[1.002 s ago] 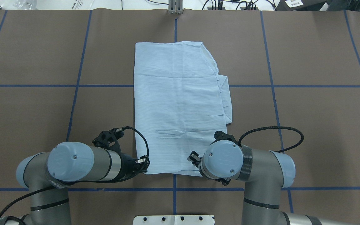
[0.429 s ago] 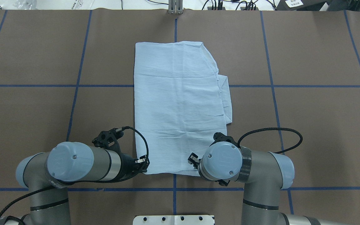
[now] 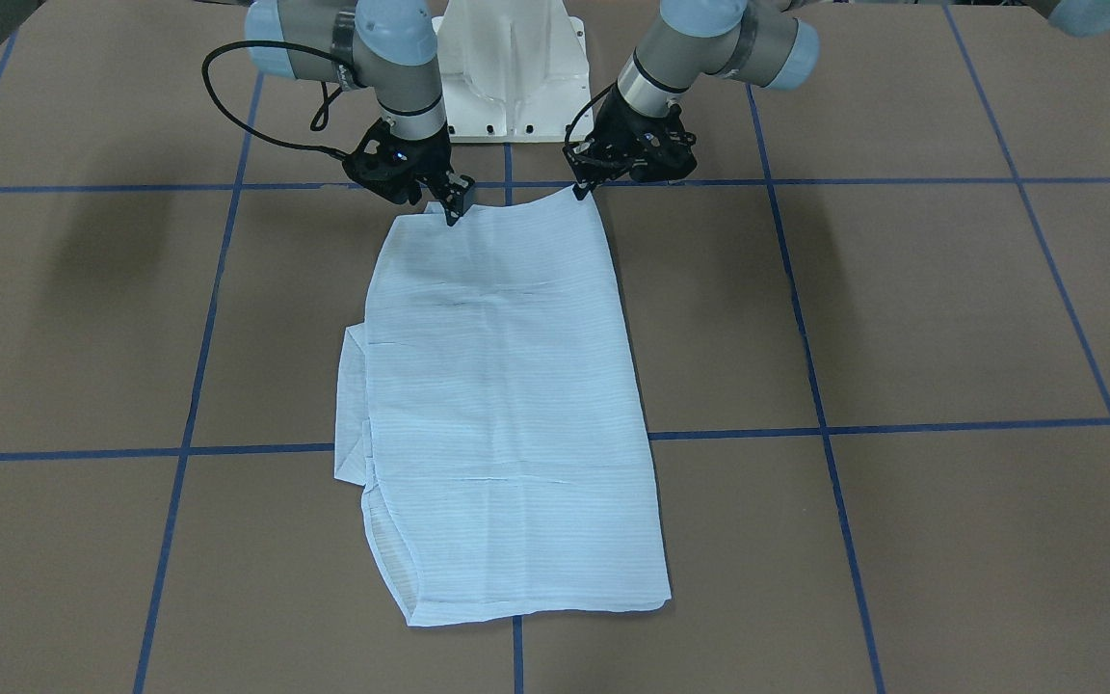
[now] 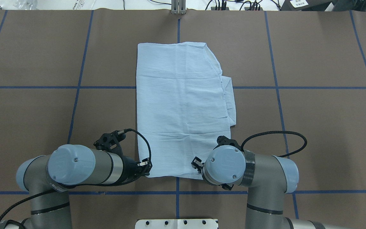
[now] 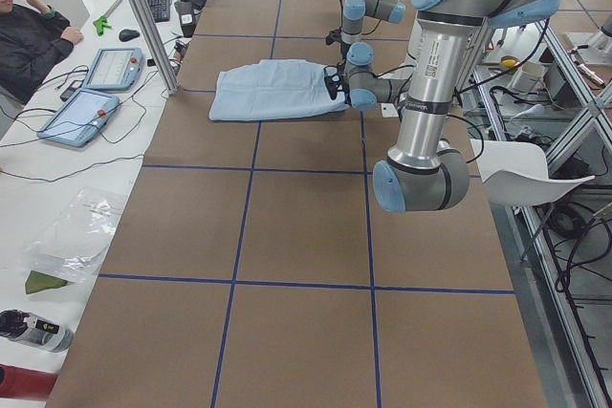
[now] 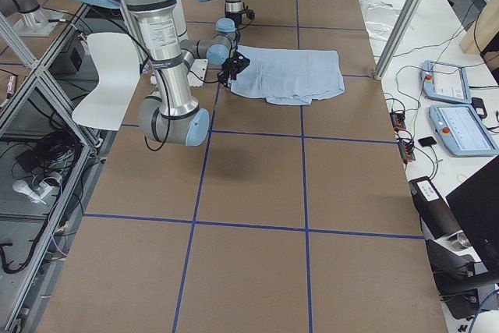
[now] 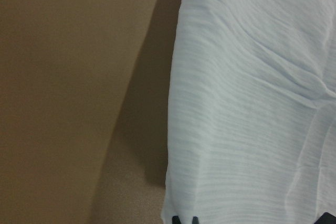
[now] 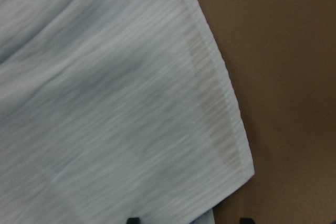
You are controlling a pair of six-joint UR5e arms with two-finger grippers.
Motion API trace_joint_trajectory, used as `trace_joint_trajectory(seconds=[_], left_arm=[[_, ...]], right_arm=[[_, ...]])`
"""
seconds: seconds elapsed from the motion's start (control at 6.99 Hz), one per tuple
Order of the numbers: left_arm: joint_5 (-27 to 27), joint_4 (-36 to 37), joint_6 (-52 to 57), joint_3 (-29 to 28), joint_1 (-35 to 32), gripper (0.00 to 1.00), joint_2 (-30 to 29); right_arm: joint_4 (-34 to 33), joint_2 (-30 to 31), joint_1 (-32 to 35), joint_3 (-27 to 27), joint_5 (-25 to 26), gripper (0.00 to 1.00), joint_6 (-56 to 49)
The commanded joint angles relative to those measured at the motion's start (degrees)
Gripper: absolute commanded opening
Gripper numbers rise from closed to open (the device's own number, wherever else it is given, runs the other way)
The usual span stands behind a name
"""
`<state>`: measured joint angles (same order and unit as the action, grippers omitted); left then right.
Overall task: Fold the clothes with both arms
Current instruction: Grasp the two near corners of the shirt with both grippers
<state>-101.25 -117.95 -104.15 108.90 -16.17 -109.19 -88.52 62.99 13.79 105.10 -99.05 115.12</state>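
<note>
The light-blue striped shirt (image 4: pixel 183 108) lies flat on the brown table, folded into a long rectangle, with a folded part sticking out on its right side (image 4: pixel 230 101). It also shows in the front-facing view (image 3: pixel 507 405). My left gripper (image 4: pixel 146 168) is at the shirt's near left corner; it also shows in the front-facing view (image 3: pixel 582 185). My right gripper (image 4: pixel 197 163) is at the near right corner, over the hem; it also shows in the front-facing view (image 3: pixel 449 204). The left fingertips are closed on the cloth; the right fingertips stand apart with cloth between them.
The white pedestal base (image 3: pixel 512 77) stands just behind the grippers. Blue tape lines (image 4: pixel 78 87) grid the table. Black cables (image 4: pixel 275 133) loop from both wrists. An operator (image 5: pixel 29 31) and teach pendants (image 5: pixel 110 69) are beyond the far table edge.
The right arm has shifted slightly left and toward the robot's base. The left arm and the shirt have not visibly moved.
</note>
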Motion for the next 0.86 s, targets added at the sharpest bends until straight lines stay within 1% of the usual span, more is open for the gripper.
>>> trace_joint_trajectory(seconds=[0.0, 0.14, 0.29, 0.43, 0.72], left_arm=[[0.00, 0.00, 0.00, 0.00, 0.00, 0.00, -0.06], [0.00, 0.00, 0.00, 0.00, 0.00, 0.00, -0.06], [0.00, 0.00, 0.00, -0.09, 0.00, 0.00, 0.03], [0.00, 0.00, 0.00, -0.09, 0.00, 0.00, 0.03], [0.00, 0.00, 0.00, -0.26, 0.00, 0.00, 0.03]], right_arm=[[0.28, -0.15, -0.08, -0.86, 0.00, 0.70, -0.16], [0.19, -0.15, -0.08, -0.77, -0.09, 0.62, -0.16], [0.19, -0.15, 0.00, -0.34, -0.18, 0.61, -0.24], [0.11, -0.15, 0.01, -0.33, -0.26, 0.58, -0.25], [0.11, -0.15, 0.01, -0.33, -0.26, 0.38, -0.25]])
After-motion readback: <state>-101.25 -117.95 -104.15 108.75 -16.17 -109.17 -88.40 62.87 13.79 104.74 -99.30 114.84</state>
